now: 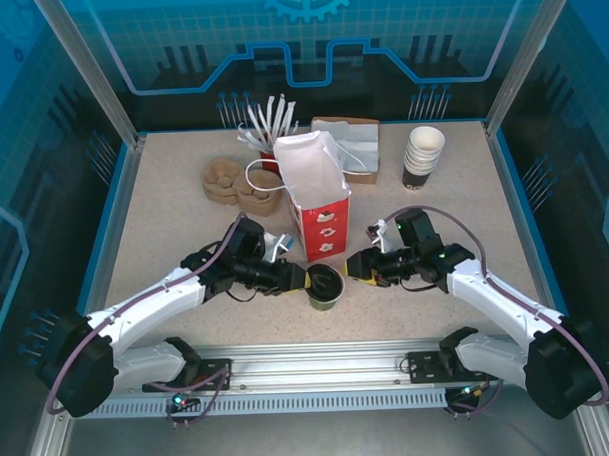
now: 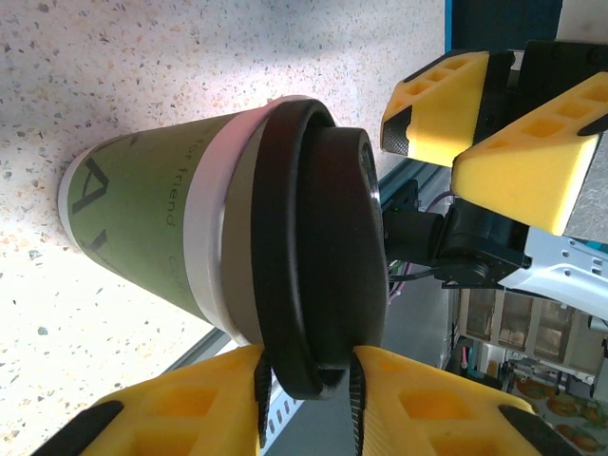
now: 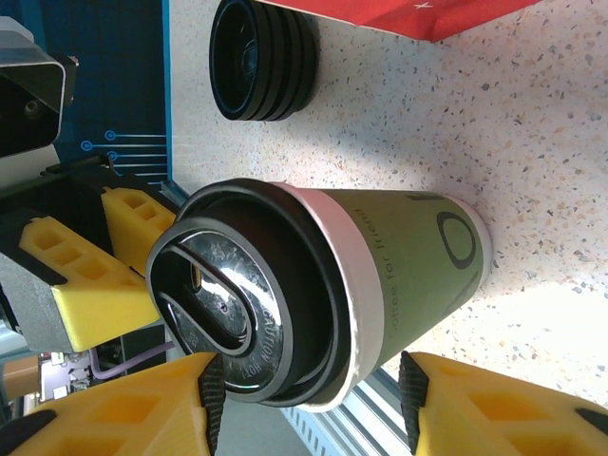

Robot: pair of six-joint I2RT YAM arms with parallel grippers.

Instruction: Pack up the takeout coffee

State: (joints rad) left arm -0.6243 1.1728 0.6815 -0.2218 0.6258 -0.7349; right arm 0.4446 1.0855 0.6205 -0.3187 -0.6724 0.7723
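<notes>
Left gripper [image 2: 309,378] straddles takeout coffee [image 2: 157,223] rim, hold unclear; right gripper [image 3: 311,394] released alongside.

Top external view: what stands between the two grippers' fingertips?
The takeout coffee stands upright between the left gripper and the right gripper in the top view.

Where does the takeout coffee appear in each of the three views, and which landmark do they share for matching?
Top external: takeout coffee low centre, just in front of the red bag.
Left wrist: takeout coffee mid-frame, its black lid pointing right.
Right wrist: takeout coffee mid-frame, black lid pointing left.
Shared landmark: the speckled table beneath it.
</notes>
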